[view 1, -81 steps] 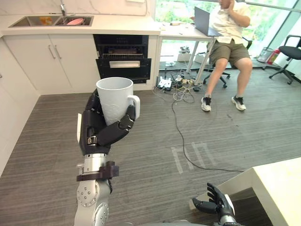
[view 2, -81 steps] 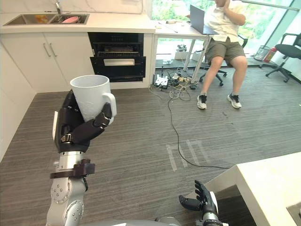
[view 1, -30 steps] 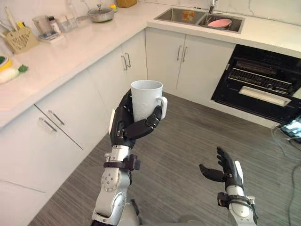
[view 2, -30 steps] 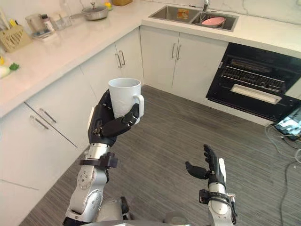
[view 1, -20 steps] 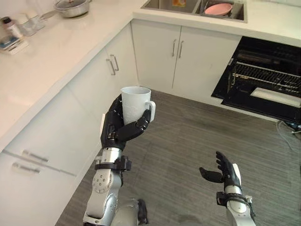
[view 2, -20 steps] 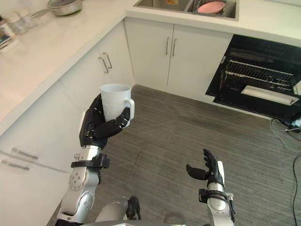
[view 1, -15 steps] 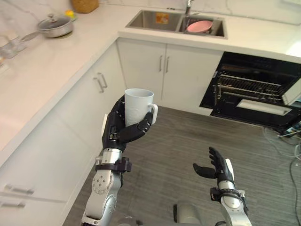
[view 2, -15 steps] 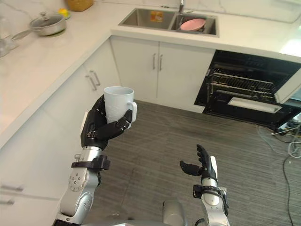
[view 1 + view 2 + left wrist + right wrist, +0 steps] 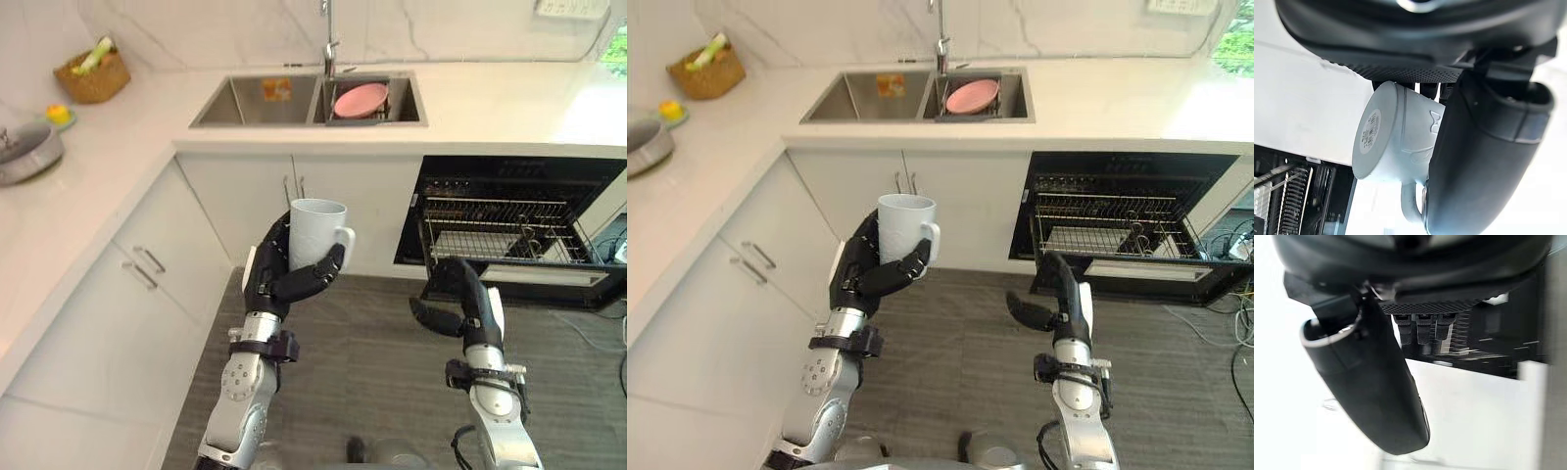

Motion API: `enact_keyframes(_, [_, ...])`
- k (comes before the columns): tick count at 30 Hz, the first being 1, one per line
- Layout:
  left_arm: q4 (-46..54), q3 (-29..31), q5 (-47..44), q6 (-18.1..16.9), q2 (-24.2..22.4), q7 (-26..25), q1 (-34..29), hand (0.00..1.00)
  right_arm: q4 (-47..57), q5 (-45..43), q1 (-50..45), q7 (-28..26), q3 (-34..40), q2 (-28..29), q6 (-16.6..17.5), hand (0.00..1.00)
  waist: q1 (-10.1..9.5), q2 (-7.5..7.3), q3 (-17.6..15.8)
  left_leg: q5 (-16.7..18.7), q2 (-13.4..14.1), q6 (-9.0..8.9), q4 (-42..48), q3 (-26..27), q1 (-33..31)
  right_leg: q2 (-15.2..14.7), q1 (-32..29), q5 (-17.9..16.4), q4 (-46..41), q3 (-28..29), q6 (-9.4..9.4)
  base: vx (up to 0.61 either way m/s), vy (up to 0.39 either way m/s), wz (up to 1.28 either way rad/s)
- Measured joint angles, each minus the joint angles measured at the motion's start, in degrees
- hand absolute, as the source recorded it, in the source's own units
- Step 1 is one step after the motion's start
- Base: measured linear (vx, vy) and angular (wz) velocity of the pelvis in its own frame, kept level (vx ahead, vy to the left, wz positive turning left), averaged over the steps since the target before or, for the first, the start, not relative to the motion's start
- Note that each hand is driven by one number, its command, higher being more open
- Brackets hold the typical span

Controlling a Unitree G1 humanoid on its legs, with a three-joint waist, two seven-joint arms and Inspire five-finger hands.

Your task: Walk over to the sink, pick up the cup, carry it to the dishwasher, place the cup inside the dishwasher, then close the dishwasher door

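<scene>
A white cup (image 9: 315,231) with a handle stands upright in my left hand (image 9: 277,277), whose fingers and thumb curl round it, held in the air before the white cabinets. The left wrist view shows the cup's (image 9: 1393,136) base and my thumb (image 9: 1479,161) across its side. The dishwasher (image 9: 509,230) is a black opening under the counter to the right, its door (image 9: 549,277) down and a wire rack (image 9: 495,227) showing inside. My right hand (image 9: 458,299) hangs empty in front of its left edge, fingers relaxed. The sink (image 9: 310,102) is set in the counter above.
A pink plate (image 9: 360,99) lies in the sink's right basin below the tap (image 9: 328,39). On the left counter stand a woven basket (image 9: 96,73) and a pan (image 9: 22,157). White cabinets (image 9: 147,284) run along the left. Grey floor (image 9: 372,392) stretches below.
The camera has swung so the sink and dishwasher now lie straight ahead and closer. The cup stays in my left hand. My right hand has risen in front of the dishwasher.
</scene>
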State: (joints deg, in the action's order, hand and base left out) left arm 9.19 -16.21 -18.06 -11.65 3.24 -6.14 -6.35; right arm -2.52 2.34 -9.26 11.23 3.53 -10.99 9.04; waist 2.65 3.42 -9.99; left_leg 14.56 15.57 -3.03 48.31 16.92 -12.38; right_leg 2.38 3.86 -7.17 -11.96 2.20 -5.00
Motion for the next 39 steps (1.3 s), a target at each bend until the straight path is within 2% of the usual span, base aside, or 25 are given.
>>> enact_keyframes(1, [0.1, 0.1, 0.0, 0.0, -0.1, 0.0, -0.1, 0.3, -0.2, 0.0, 0.0, 0.0, 0.0, -0.1, 0.0, 0.9, -0.07, -0.11, -0.1, 0.0, -1.2, -0.01, -4.9, -0.9, -0.4, -0.4, 0.7, -0.4, 0.2, 0.8, 0.33, 0.39, 0.163, -0.57])
enact_keyframes(2, [0.3, 0.3, 0.0, 0.0, -0.2, 0.0, -0.4, 0.3, -0.5, 0.0, 0.0, 0.1, 0.0, -0.2, -0.2, 0.9, -0.13, -0.13, -0.1, -0.6, -3.9, -0.92, -15.5, -4.0, -0.9, -1.2, 1.9, -0.8, 0.6, 2.3, 1.11, 0.4, 0.208, -0.67])
enact_keyframes(3, [1.4, 0.8, 0.0, 0.0, -0.3, -0.1, -1.1, 0.3, -0.6, 0.0, 0.3, 0.1, 0.0, -0.4, -0.3, 0.9, -0.17, 0.0, 0.0, -2.6, -6.3, -2.06, -26.8, -7.9, -1.0, -1.7, 2.6, -1.7, 1.2, 4.1, 2.03, 0.4, 0.231, -0.73])
enact_keyframes(4, [2.1, 1.2, 0.0, 0.0, -0.3, -0.1, -1.4, 0.3, -0.6, 0.0, 0.4, 0.2, 0.0, -0.4, -0.3, 0.9, -0.14, 0.12, 0.1, -4.3, -7.0, -2.48, -31.9, -9.9, -0.9, -1.8, 2.8, -2.3, 1.3, 5.0, 2.73, 0.42, 0.273, -0.78])
enact_keyframes(5, [2.8, 1.6, 0.1, 0.0, -0.1, -0.3, -1.4, 0.3, -0.6, 0.0, 0.4, 0.4, 0.1, -0.6, -0.4, 0.9, -0.27, 0.28, 0.2, -9.7, -7.7, -2.7, -37.3, -12.3, -0.6, -1.9, 3.6, -3.7, 1.2, 6.7, 4.01, 0.56, 0.39, -0.83])
enact_keyframes(6, [3.0, 1.9, 0.1, 0.0, 0.1, -0.6, -1.4, 0.3, -0.4, 0.0, 0.4, 0.5, 0.1, -0.5, -0.6, 0.9, -0.46, -0.05, 0.7, -15.5, -8.6, -1.68, -37.0, -12.3, 0.5, -3.0, 4.2, -5.6, 0.9, 8.7, 5.53, 0.67, 0.478, -0.85])
enact_keyframes(7, [3.2, 2.1, 0.1, 0.0, 0.7, -1.0, -1.3, 0.3, 0.4, 0.0, 0.4, 0.6, 0.2, 0.0, -0.5, 0.9, 0.02, -1.52, 1.3, -16.4, -10.2, 0.32, -33.9, -11.3, -0.4, -5.1, 4.4, -7.7, -0.1, 9.9, 6.88, 0.58, 0.427, -0.59])
enact_keyframes(9, [3.2, 2.1, 0.1, 0.1, 0.8, -1.3, -1.1, 0.3, 1.9, 0.0, 0.1, 0.9, 0.6, 0.4, -0.5, 0.9, 0.57, -2.97, 1.6, -13.4, -12.3, 1.73, -30.8, -9.7, -1.0, -7.7, 3.4, -9.2, -2.7, 10.0, 8.43, 0.39, 0.285, -0.37])
enact_keyframes(10, [3.2, 1.9, 0.1, 0.2, 1.1, -1.4, -1.1, 0.3, 3.4, -0.2, 0.6, 1.4, 0.7, 0.8, -0.5, 0.9, 0.29, -3.11, 1.5, -10.0, -13.6, 3.36, -29.5, -6.5, 0.5, -9.0, -0.9, -9.9, -12.6, 10.9, 10.57, 0.4, 0.286, -0.62])
enact_keyframes(13, [3.2, 1.9, 0.1, 0.4, 3.1, -1.9, -1.0, 0.3, 3.6, -1.1, 3.1, 1.2, -0.7, 3.0, -0.5, 0.9, 0.08, -3.19, 1.5, -7.7, -14.7, 5.16, -32.4, -2.5, 6.5, -10.9, -9.2, -7.7, -30.4, 9.5, 15.86, 0.32, 0.23, -0.72])
enact_keyframes(15, [3.7, 2.3, 0.1, 0.3, 3.2, -2.8, -0.9, 0.3, 3.6, -1.2, 4.8, 0.4, -3.5, 3.8, -0.1, 0.9, 0.12, -3.04, 1.5, -6.2, -13.9, 4.92, -35.8, 0.2, 12.4, -11.2, -14.0, -9.7, -35.2, 3.6, 12.03, 0.28, 0.177, -0.77])
enact_keyframes(16, [3.9, 2.4, 0.1, 0.0, 3.1, -2.8, -0.8, 0.3, 3.6, -1.3, 5.3, 0.1, -4.3, 3.9, 0.4, 0.9, 0.07, -3.02, 1.5, -5.7, -13.5, 4.72, -36.6, 0.9, 13.4, -10.7, -15.6, -10.3, -35.0, 2.1, 11.1, 0.27, 0.073, -0.77])
enact_keyframes(18, [4.2, 2.4, 0.1, -0.6, 3.2, -2.8, -0.7, 0.3, 3.8, -2.0, 7.1, -0.6, -6.3, 4.0, 1.4, 0.9, 0.16, -2.98, 1.5, -4.2, -11.8, 3.65, -37.8, 4.1, 16.5, -9.3, -20.9, -10.9, -29.2, -4.6, 9.2, 0.24, 0.015, -0.73])
enact_keyframes(19, [4.2, 2.5, 0.1, -0.6, 3.2, -2.8, -0.7, 0.3, 4.0, -2.5, 7.8, -0.8, -6.8, 4.0, 1.7, 0.9, 0.2, -3.04, 1.6, -4.0, -11.6, 3.24, -38.5, 5.3, 17.6, -9.4, -21.9, -9.6, -23.9, -9.0, 7.03, 0.31, -0.026, -0.59])
enact_keyframes(20, [4.2, 2.8, 0.1, -0.6, 3.3, -2.8, -0.6, 0.3, 4.3, -2.8, 8.8, -0.9, -7.3, 4.1, 1.9, 0.9, 0.68, -3.55, 1.8, -3.1, -12.0, 1.88, -39.1, 6.5, 19.1, -8.4, -22.2, -3.4, -12.7, -14.3, 4.22, 0.42, -0.052, -0.41])
enact_keyframes(21, [3.7, 2.9, 0.2, -0.8, 3.2, -2.7, -0.6, 0.3, 5.6, -2.8, 8.3, -0.9, -7.5, 3.7, 2.0, 0.9, 1.58, -4.0, 2.2, -1.2, -12.7, 0.43, -38.7, 6.1, 20.1, -7.3, -21.6, 5.7, -8.3, -13.1, 2.3, 0.36, -0.051, -0.22])
enact_keyframes(24, [1.4, 3.0, 1.5, -0.7, 0.2, -2.7, -0.3, 0.3, 6.6, -3.5, 7.4, -1.4, -7.4, 2.0, 2.2, 0.9, 1.55, 0.09, 2.9, 0.4, -8.8, -0.89, -34.3, 5.6, 20.0, -3.9, -19.4, 4.5, -6.8, -13.2, 1.47, 0.36, -0.045, -0.3])
enact_keyframes(26, [-0.4, 2.7, 1.9, -0.7, 0.0, -2.6, 1.3, 0.3, 7.4, -4.8, 5.6, -1.9, -6.9, 2.0, 2.2, 0.9, 1.75, 0.19, 2.7, 0.0, -6.2, -1.52, -24.6, 4.4, 17.5, -2.7, -16.0, 4.0, -4.5, -13.2, 0.88, 0.41, -0.119, -0.19])
enact_keyframes(28, [-1.2, 2.9, 2.0, -0.7, -0.2, -2.6, 1.6, 0.3, 9.7, -5.7, 3.7, -2.4, -6.9, 2.1, 2.2, 0.9, 1.41, 0.21, 2.6, -3.3, -4.0, -2.21, -13.2, 2.9, 14.7, -1.9, -11.4, 3.9, -0.9, -11.6, 0.75, 0.3, -0.045, -0.37])
enact_keyframes(30, [-1.1, 3.5, 2.3, -1.0, -0.6, -2.6, 1.6, 0.3, 12.7, -5.9, 3.1, -2.6, -7.5, 2.1, 2.6, 0.9, 1.16, 0.49, 2.7, -0.2, -4.4, -2.48, -8.0, 0.0, 11.3, -1.9, -7.8, 3.9, 1.9, -8.5, 0.73, 0.24, 0.037, -0.64])
enact_keyframes(33, [-1.1, 3.8, 2.3, -1.1, -0.8, -2.7, 1.7, 0.3, 13.9, -7.6, 3.1, -3.0, -8.4, 2.2, 3.4, 0.9, 0.75, 0.52, 2.8, 2.5, -5.7, -1.38, -13.1, -2.7, 8.0, -1.9, -6.5, 4.0, 3.2, -5.1, 0.95, 0.16, 0.096, -0.72])
enact_keyframes(35, [-1.1, 4.3, 2.3, -1.1, -1.0, -3.0, 1.7, 0.3, 13.8, -8.0, 3.1, -3.9, -9.5, 2.1, 3.4, 0.9, -0.09, 0.59, 2.8, 2.1, -8.9, -1.73, -23.3, -9.2, 6.6, -2.3, -6.3, 4.2, 3.2, -1.6, 1.79, 0.11, 0.139, -0.84])
enact_keyframes(36, [-1.1, 4.4, 2.3, -1.1, -1.0, -3.3, 1.7, 0.3, 13.8, -8.1, 3.1, -4.1, -9.9, 2.1, 3.4, 0.9, -0.1, 0.71, 2.8, 1.1, -9.4, -2.1, -26.2, -10.8, 6.6, -2.3, -6.0, 4.2, 3.2, -1.1, 2.15, 0.08, 0.128, -0.55])
enact_keyframes(38, [-1.3, 4.7, 2.3, -1.1, -1.4, -4.1, 1.9, 0.3, 13.4, -10.0, 2.4, -5.1, -11.0, 1.4, 3.5, 0.9, -0.22, 2.07, 3.6, -8.4, -8.7, -1.12, -33.3, -13.1, 7.5, -0.8, -5.0, 3.9, 3.9, 0.9, 3.97, 0.11, 0.198, -0.61])
enact_keyframes(39, [-1.5, 4.7, 2.3, -1.1, -1.3, -4.3, 1.9, 0.3, 13.4, -10.2, 1.8, -5.1, -11.2, 1.7, 3.4, 0.9, -0.11, 1.73, 3.7, -8.8, -9.1, -1.04, -34.0, -12.7, 8.0, -1.3, -4.8, 4.3, 4.1, 1.1, 4.46, 0.11, 0.226, -0.4])
